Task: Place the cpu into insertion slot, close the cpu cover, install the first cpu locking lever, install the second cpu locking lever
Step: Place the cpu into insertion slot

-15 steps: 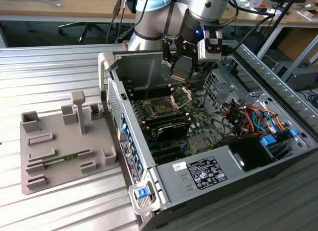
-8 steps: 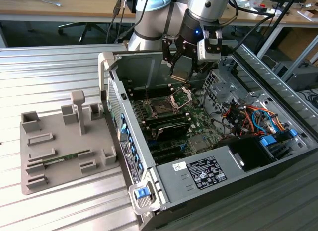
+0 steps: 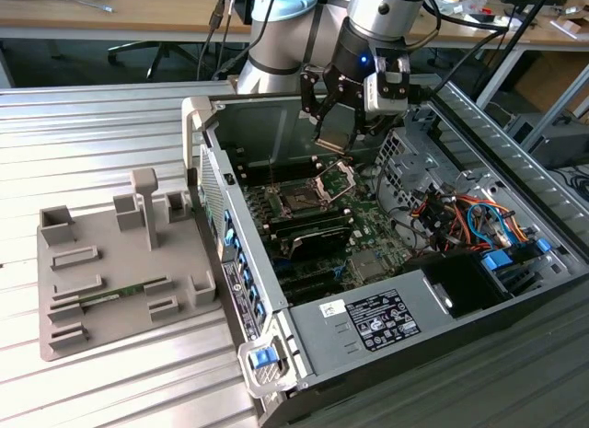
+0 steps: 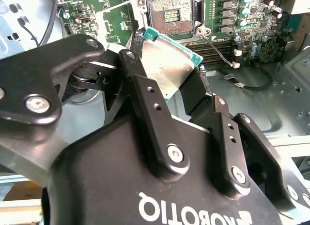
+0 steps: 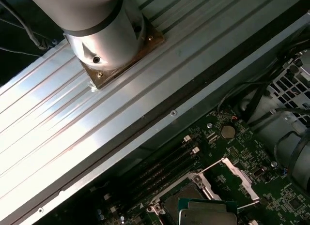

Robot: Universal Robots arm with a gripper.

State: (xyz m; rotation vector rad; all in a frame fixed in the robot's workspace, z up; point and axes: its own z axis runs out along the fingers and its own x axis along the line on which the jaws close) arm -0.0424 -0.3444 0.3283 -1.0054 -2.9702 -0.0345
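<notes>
Just above an open computer case [image 3: 230, 216], the arm's gripper [image 4: 164, 70] grasps the cpu [image 4: 167, 53]. Its two black fingers [image 4: 145, 97] are clenched on opposite edges of it. The cpu sits tilted in the grasp, with its silvery top turned toward the second wrist camera and its green rim showing at the fingertips.

Beyond the fingertips lies the slot [image 4: 172, 14], a dark square with a thin metal rim on the green board [image 4: 242, 12]. The cpu is clear of it and not seated. Long black memory slots [image 4: 218, 46] run just past the cpu's corner.

In the first wrist view the cpu [image 5: 208, 214] hangs over the slot [image 5: 177, 200] and partly hides it. The cover [image 5: 236, 169] stands open just beside the cpu.

In the exterior view the gripper [image 3: 333, 138] hovers inside the case. The slot [image 3: 299, 200] lies below the fingers. The cover [image 3: 337, 178] is raised and tilted up at the slot's edge, nearer the fingers than the slot itself.

Well apart from the fingers, outside the case, a grey tray [image 3: 110, 262] of holders rests on the ribbed metal table [image 3: 92, 124].
</notes>
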